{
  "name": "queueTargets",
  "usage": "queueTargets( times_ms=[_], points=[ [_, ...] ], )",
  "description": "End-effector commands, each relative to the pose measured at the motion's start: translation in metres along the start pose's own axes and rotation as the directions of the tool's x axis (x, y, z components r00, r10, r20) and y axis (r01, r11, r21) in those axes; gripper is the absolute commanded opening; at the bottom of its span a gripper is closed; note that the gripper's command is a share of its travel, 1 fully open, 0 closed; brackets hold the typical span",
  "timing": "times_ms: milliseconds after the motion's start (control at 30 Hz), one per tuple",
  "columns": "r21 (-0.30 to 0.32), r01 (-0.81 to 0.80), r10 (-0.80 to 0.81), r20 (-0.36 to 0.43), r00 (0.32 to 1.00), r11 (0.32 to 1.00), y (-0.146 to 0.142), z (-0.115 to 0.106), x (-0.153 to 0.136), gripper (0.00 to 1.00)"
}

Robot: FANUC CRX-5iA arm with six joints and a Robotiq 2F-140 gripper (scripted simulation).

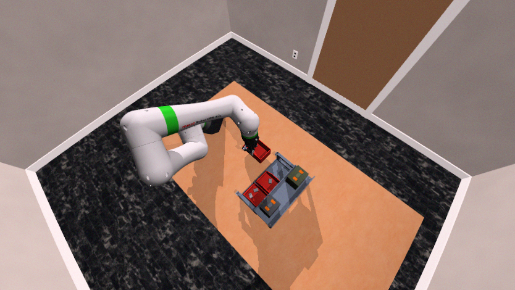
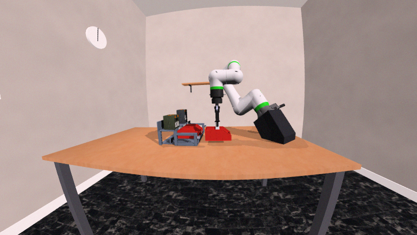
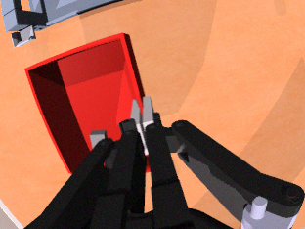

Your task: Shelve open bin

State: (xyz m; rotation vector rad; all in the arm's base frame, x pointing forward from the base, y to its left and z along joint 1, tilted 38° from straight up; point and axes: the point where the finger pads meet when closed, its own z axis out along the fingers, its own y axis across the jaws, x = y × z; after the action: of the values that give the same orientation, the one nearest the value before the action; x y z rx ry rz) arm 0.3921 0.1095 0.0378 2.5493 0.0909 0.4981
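The red open bin (image 1: 263, 151) (image 2: 218, 135) (image 3: 88, 95) is held a little above the table just in front of the grey shelf (image 1: 285, 192) (image 2: 163, 132). My gripper (image 1: 251, 147) (image 2: 217, 125) (image 3: 145, 109) points straight down, its fingers shut on the bin's thin side wall. A small grey part (image 3: 98, 138) shows inside the bin beside the fingers. Two red bins (image 1: 267, 181) (image 1: 254, 194) (image 2: 189, 130) stand side by side in the shelf's front row. A bare grey place (image 1: 280, 166) lies at the row's end nearest the held bin.
One olive box and one dark grey box stand on the shelf's upper board behind the row. The robot's black base (image 2: 274, 125) stands at the right on the orange table (image 1: 342, 223) (image 2: 204, 160). A wall shelf (image 2: 195, 84) hangs behind the arm.
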Motion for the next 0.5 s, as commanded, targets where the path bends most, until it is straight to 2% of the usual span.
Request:
queueTargets(
  times_ms=[0,467],
  points=[
    [0.000,0.000,0.000,0.000,1.000,1.000,0.000,0.000,0.002,0.00],
    [0.000,0.000,0.000,0.000,1.000,1.000,0.000,0.000,0.026,0.00]
  ],
)
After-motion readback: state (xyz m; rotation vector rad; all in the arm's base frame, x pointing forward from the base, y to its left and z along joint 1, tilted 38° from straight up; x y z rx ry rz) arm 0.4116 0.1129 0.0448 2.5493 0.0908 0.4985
